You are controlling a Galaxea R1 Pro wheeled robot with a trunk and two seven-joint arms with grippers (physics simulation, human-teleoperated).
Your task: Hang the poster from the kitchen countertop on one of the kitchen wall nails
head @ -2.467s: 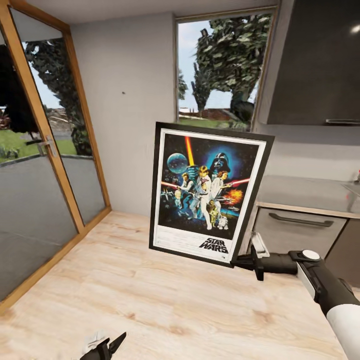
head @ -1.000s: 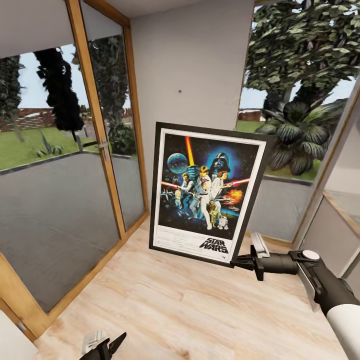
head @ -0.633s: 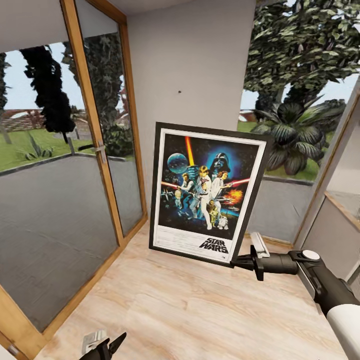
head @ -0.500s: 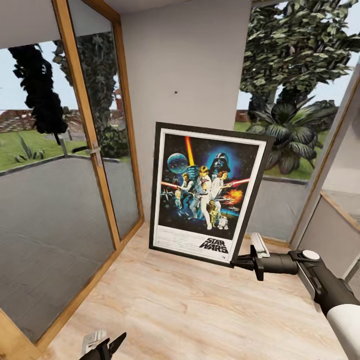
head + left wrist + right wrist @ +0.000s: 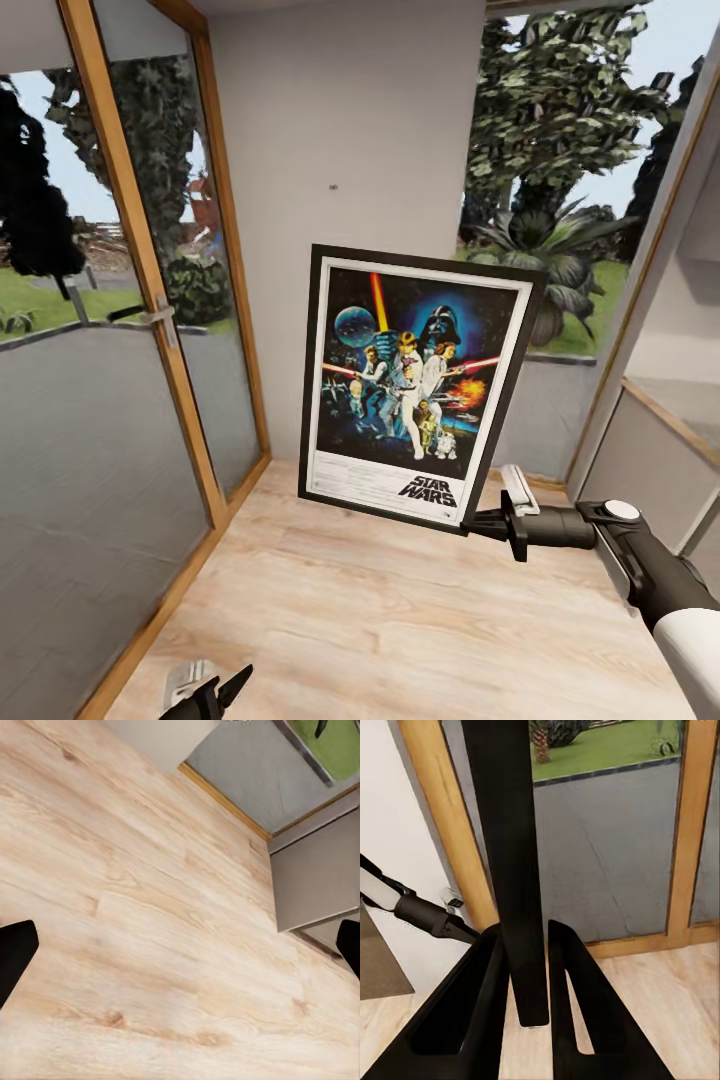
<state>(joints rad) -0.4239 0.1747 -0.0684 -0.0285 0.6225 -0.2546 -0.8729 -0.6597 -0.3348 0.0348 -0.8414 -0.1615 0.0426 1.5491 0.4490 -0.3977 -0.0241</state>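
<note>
The poster (image 5: 415, 385), a black-framed Star Wars print, hangs upright and slightly tilted in front of me. My right gripper (image 5: 490, 522) is shut on its lower right corner. In the right wrist view the frame's black edge (image 5: 510, 832) runs between the two fingers of the right gripper (image 5: 529, 945). A small dark wall nail (image 5: 333, 187) sits on the grey wall above the poster's top left corner. My left gripper (image 5: 215, 695) hangs low over the floor, open and holding nothing; its fingertips (image 5: 15, 952) stand far apart. A sliver of the kitchen countertop (image 5: 690, 392) shows at the right.
A glass door with a wooden frame (image 5: 140, 290) and a handle (image 5: 150, 315) lines the left side. A window (image 5: 560, 200) with trees outside lies right of the wall. A grey cabinet side (image 5: 650, 470) stands at the right. Light wooden floor (image 5: 380, 620) stretches ahead.
The whole view has shifted as the camera moved: door, wall and nail slid left in the picture and look closer. The poster and both arms keep their places in the view.
</note>
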